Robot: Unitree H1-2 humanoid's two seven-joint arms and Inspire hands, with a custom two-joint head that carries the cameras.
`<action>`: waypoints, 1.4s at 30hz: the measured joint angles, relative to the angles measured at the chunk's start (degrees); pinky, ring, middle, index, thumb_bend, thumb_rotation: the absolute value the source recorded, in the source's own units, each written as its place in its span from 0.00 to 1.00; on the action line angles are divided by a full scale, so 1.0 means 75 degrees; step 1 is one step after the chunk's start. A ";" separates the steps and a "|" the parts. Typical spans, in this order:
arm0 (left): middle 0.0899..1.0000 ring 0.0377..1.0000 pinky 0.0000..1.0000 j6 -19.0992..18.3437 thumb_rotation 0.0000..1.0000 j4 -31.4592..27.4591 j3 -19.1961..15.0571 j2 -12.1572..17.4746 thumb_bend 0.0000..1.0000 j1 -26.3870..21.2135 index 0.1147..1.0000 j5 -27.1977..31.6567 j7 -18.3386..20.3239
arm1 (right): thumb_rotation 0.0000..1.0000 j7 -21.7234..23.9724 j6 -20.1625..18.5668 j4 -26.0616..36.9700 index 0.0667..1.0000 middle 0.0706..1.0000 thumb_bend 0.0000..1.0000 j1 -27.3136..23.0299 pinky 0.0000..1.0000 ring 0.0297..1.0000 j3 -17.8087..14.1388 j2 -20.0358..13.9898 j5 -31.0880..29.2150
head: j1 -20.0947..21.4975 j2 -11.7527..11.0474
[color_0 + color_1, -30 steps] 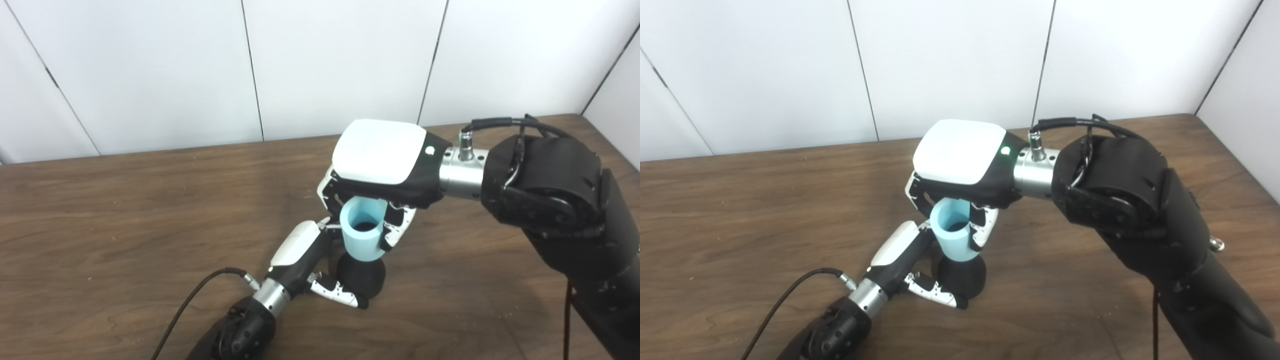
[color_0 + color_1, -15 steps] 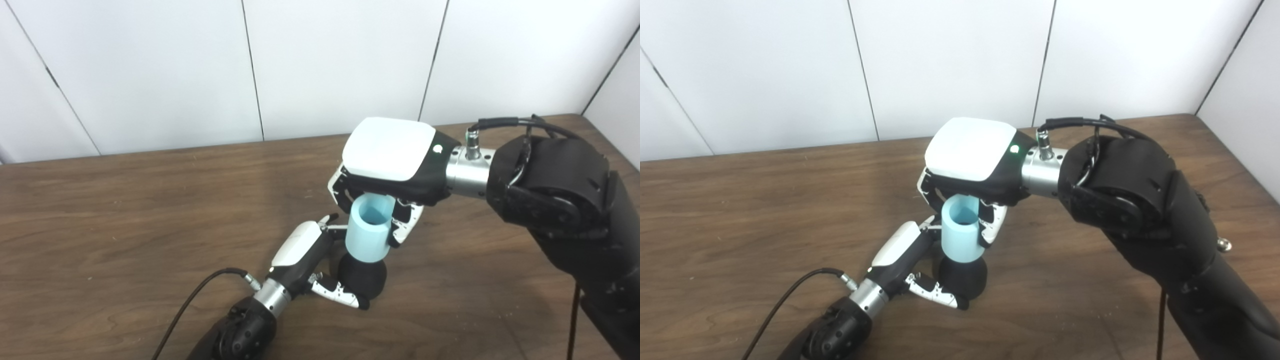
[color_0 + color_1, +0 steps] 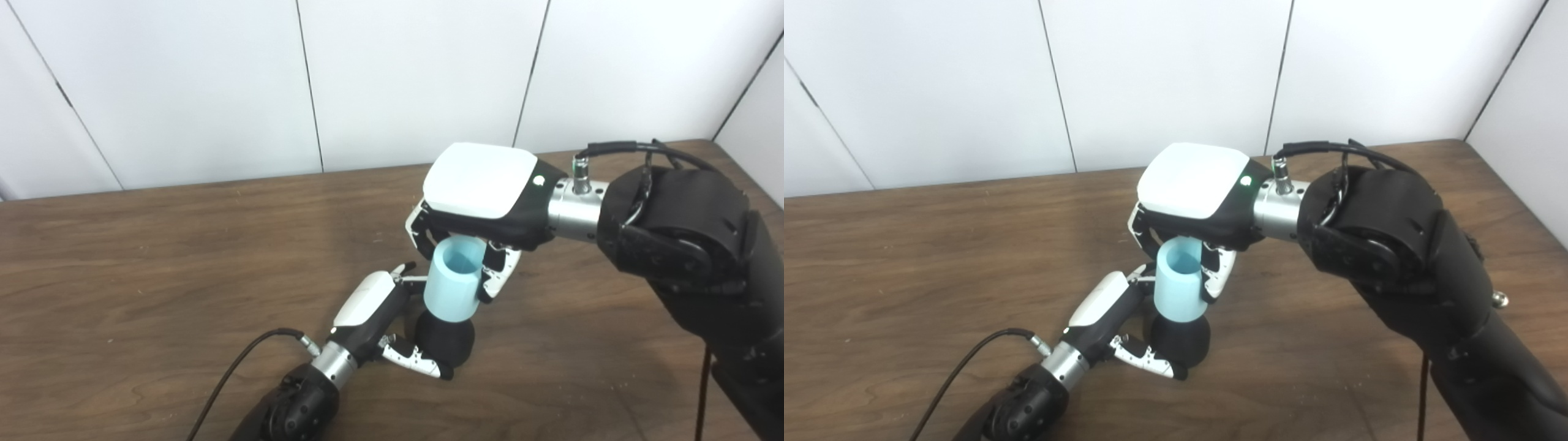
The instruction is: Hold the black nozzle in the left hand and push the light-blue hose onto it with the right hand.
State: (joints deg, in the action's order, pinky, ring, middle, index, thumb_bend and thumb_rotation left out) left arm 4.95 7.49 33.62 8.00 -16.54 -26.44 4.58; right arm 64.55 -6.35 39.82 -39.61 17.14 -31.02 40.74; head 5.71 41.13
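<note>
A black cable trailed across the brown wooden surface toward the left arm, which came in from the bottom edge. The left hand lay low over the surface, its white-backed palm to the left of the black nozzle and its fingers curled around the nozzle's front base, holding it upright on the surface. Standing on top of the nozzle was the light-blue hose, a short, thick tube with its open end facing up (its bore showed as a darker blue hollow); its lower end met the nozzle's top, though how far it was seated could not be told. The right hand hovered directly above and around the hose, palm down, its fingers closed along the tube's upper sides on both left and right, gripping it. Further right, the arm's silver wrist and bulky black forearm stretched back toward the lower right corner, before the white panelled wall.
</note>
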 measured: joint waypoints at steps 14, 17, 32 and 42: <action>0.50 0.72 0.97 -0.0001 0.00 -0.0042 0.0004 0.0001 0.51 0.0031 0.37 0.0001 0.0018 | 0.00 -0.0304 0.0304 0.0101 0.43 0.50 0.52 0.0188 0.31 0.39 0.0071 0.0058 -0.0198 | -0.0035 0.0035; 0.50 0.72 0.97 -0.0001 0.00 -0.0044 0.0001 0.0005 0.51 0.0035 0.37 0.0001 0.0019 | 0.00 -0.0397 0.0341 0.0029 0.43 0.50 0.52 0.0208 0.33 0.40 0.0088 0.0053 -0.0292 | -0.0035 0.0047; 0.50 0.72 0.96 -0.0013 0.00 -0.0054 -0.0007 0.0004 0.51 0.0049 0.37 0.0001 0.0023 | 0.00 -0.0794 0.0604 -0.0244 0.42 0.50 0.52 0.0358 0.36 0.41 0.0143 0.0018 -0.0387 | -0.0047 0.0070; 0.50 0.72 0.96 -0.0033 0.00 -0.0067 -0.0006 0.0001 0.51 0.0052 0.37 0.0001 0.0031 | 0.00 -0.0855 0.0686 -0.0417 0.43 0.49 0.52 0.0366 0.35 0.41 0.0160 0.0002 -0.0352 | -0.0047 0.0070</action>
State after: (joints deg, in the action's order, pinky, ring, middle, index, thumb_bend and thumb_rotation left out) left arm 4.71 6.99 33.57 8.01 -16.15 -26.43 4.81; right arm 58.13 -1.20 36.69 -36.86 18.34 -31.01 38.10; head 5.36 41.66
